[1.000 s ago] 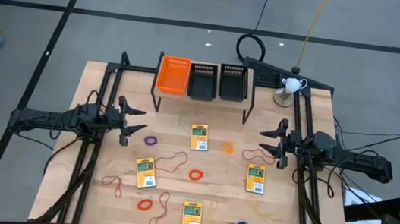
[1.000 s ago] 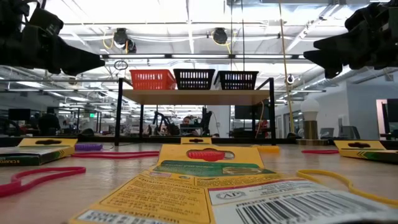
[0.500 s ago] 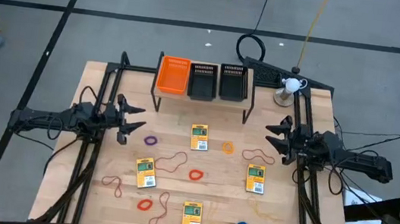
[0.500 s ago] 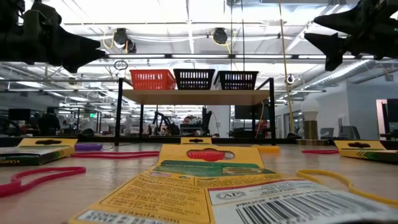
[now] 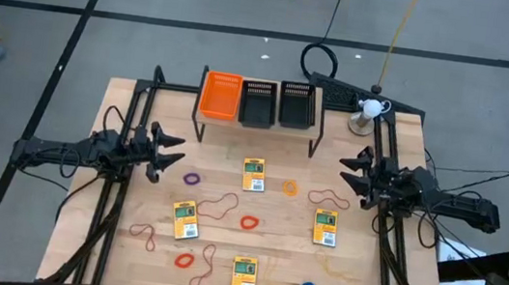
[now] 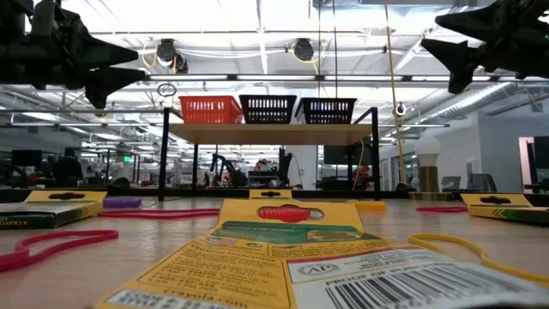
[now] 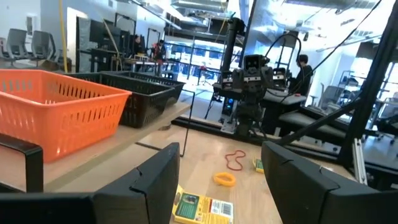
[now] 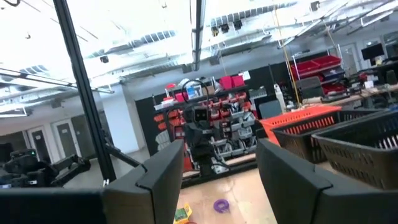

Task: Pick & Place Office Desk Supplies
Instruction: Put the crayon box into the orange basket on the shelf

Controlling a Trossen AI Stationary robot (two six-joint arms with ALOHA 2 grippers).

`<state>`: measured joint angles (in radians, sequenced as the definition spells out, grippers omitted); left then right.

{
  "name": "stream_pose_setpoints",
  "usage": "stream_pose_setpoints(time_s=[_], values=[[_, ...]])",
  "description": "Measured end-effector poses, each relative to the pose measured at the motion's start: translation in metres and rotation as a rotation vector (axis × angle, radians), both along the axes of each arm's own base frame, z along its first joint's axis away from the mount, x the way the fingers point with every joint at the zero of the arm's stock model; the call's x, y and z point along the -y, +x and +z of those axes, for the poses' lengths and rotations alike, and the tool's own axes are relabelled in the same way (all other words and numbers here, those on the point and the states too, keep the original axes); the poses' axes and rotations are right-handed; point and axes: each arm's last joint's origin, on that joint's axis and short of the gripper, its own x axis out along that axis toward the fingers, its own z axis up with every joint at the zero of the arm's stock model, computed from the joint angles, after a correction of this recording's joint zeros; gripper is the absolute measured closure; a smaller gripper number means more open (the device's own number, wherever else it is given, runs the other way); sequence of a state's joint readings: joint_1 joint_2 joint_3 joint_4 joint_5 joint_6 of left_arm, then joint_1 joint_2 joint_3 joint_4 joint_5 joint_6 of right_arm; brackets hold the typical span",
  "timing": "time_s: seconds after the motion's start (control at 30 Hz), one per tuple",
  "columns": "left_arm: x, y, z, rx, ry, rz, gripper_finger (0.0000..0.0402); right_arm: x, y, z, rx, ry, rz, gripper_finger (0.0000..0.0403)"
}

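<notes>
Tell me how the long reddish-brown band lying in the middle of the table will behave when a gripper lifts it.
The reddish-brown band lies in a thin, wavy loop, so it is probably floppy and would dangle. It looks very light. Lying flat on the table, it may be hard to pinch and could slip out.

A robotics lab or workshop in a large open hall. Behind the wooden table [image 5: 133,98] run exposed ceiling beams [image 6: 274,81] with bright strip lights, more robot rigs [image 7: 252,87] on workbenches, red parts bins [image 8: 208,102] on shelving, computer desks and a person [image 7: 303,68] seated at one.
</notes>
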<state>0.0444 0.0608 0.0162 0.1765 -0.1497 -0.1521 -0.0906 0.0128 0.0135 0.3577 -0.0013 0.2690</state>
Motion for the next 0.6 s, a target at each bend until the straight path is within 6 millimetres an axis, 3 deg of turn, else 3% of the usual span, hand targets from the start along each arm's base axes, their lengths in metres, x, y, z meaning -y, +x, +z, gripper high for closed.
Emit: stream_pose_setpoints(time_s=[0.2,0.47,0.6], values=[[-0.0024,-0.0007,0.001,0.0,0.036,0.092,0.0176,-0.0001,-0.0012,0.0033,0.028,-0.092,-0.034,0.0211],[0.0009,0.0034,-0.0029,-0.045,0.043,-0.03,0.0177,0.0002,-0.0013,0.0039,0.028,-0.158,-0.068,0.0211],[0.0027,0.007,-0.0065,-0.087,0.049,-0.097,0.021,0.0025,0.0001,0.0017,-0.004,-0.135,-0.14,0.0211]])
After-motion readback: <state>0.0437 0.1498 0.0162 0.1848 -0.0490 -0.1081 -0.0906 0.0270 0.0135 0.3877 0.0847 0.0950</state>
